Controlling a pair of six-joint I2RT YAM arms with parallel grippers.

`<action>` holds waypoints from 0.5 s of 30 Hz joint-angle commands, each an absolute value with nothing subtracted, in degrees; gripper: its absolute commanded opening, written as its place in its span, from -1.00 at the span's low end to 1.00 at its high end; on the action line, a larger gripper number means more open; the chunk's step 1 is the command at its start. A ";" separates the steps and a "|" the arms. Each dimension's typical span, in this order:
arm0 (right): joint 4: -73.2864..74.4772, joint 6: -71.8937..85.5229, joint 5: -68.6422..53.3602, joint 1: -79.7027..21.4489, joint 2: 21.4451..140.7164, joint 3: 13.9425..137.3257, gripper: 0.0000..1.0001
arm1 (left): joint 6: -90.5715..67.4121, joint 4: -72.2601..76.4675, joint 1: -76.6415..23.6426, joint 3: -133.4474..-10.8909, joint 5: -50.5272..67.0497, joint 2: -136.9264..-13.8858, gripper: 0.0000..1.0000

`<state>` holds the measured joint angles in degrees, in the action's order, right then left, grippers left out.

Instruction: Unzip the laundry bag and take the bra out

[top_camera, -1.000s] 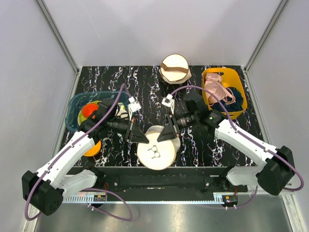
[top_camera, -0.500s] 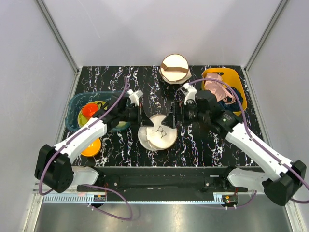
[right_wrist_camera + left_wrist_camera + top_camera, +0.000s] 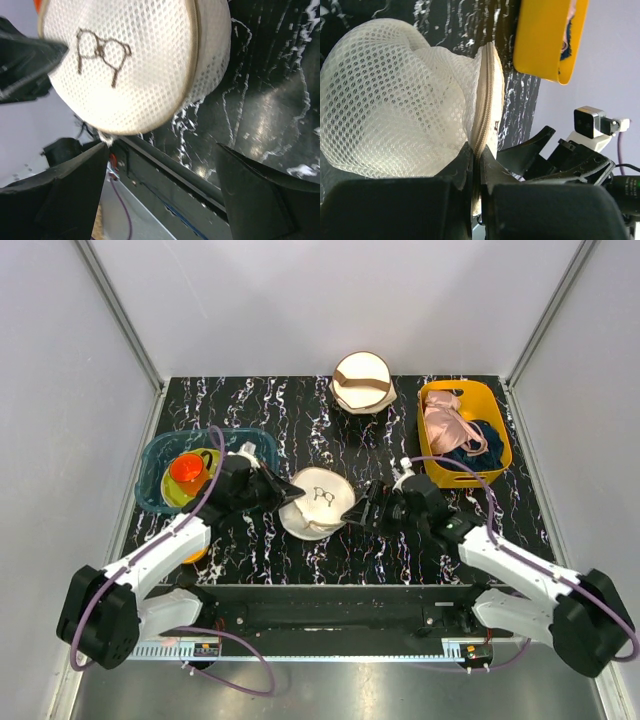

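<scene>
the left gripper (image 3: 476, 152) stays pinched shut on the zipper (image 3: 485, 100) of the laundry bag (image 3: 318, 502), which sits tilted between the arms, while the right gripper (image 3: 162, 150) has just sprung wide, holding nothing, so the seemingly closed zipper needs regrasping.

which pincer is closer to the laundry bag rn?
Left. The left pincer is shut on the zipper seam of the laundry bag, at its left edge; the right pincer is open, just off its right side.

Cream round bag (image 3: 362, 382) at the back, yellow bin (image 3: 465, 388) holding a pink garment (image 3: 445, 425) right, teal basket (image 3: 158, 448) left.
</scene>
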<state>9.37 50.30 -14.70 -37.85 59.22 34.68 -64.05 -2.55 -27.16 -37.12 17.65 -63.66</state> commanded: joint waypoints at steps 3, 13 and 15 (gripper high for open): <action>-26.23 64.15 -18.89 -37.70 70.56 29.53 0.54 | -69.52 0.18 -26.89 -34.37 14.85 -61.88 -1.00; -19.73 59.34 -14.71 -37.79 74.11 37.60 -1.00 | -66.19 -8.51 -26.89 -35.24 11.70 -57.40 -0.65; -10.31 52.52 -12.58 -37.71 73.22 41.72 -1.00 | -63.56 -10.98 -26.89 -36.04 10.81 -55.91 -0.06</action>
